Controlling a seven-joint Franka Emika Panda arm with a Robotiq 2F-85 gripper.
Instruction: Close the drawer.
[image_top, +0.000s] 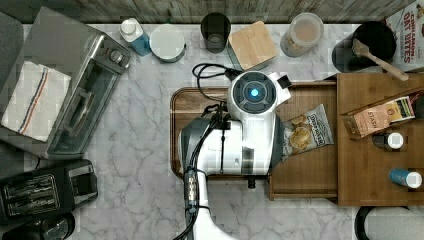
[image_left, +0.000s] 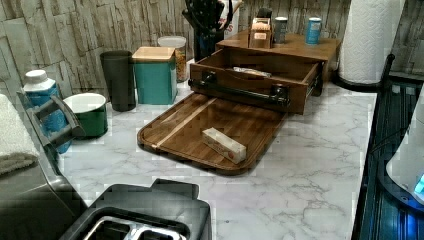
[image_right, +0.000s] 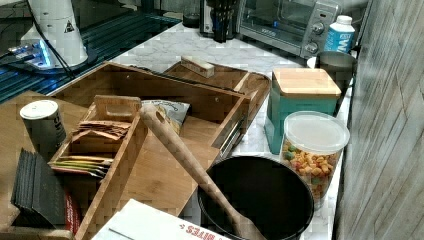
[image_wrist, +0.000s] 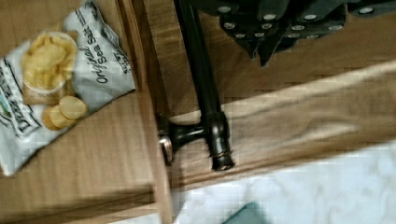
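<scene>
Drawer (image_left: 250, 75) pulled out, chip bag (image_top: 305, 131) inside. Gripper (image_wrist: 275, 32) well above the dark handle bar (image_wrist: 201, 79); can't tell its finger state. Tray (image_left: 200, 127) below.

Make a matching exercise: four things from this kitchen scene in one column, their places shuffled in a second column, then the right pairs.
Things
1. chip bag
2. small box
3. striped towel
4. wooden spoon

Places
A. on the serving tray
B. in the black pot
C. inside the open drawer
D. on top of the toaster oven

Pairs: 1-C, 2-A, 3-D, 4-B
</scene>
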